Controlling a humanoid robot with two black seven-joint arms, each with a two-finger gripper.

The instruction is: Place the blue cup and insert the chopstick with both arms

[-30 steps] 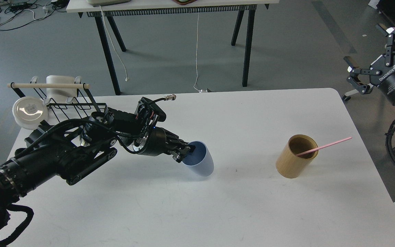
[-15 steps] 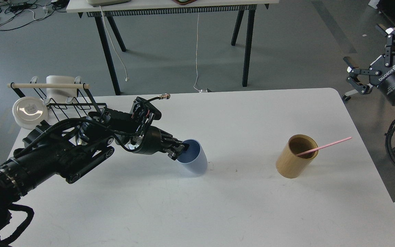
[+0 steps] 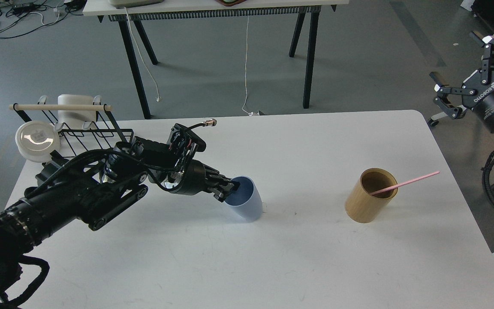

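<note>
The pale-blue cup (image 3: 245, 201) stands near the middle of the white table (image 3: 307, 257), tilted with its mouth toward my left arm. My left gripper (image 3: 229, 190) is shut on the blue cup's near rim, one finger inside the mouth. The pink chopstick (image 3: 405, 182) leans out of the tan wooden holder (image 3: 369, 199) at the right, its free end pointing right and up. My right gripper (image 3: 470, 58) hangs open and empty off the table's far right edge, well above the floor.
A black wire rack (image 3: 75, 124) with a wooden rod (image 3: 60, 107) and a white mug stands at the table's back left, with another white mug beside it. A second table stands behind on the grey floor.
My left gripper shifted left with the blue cup, then slightly back right. The cup's tilt changed a little. The right arm, chopstick and holder stayed put.
</note>
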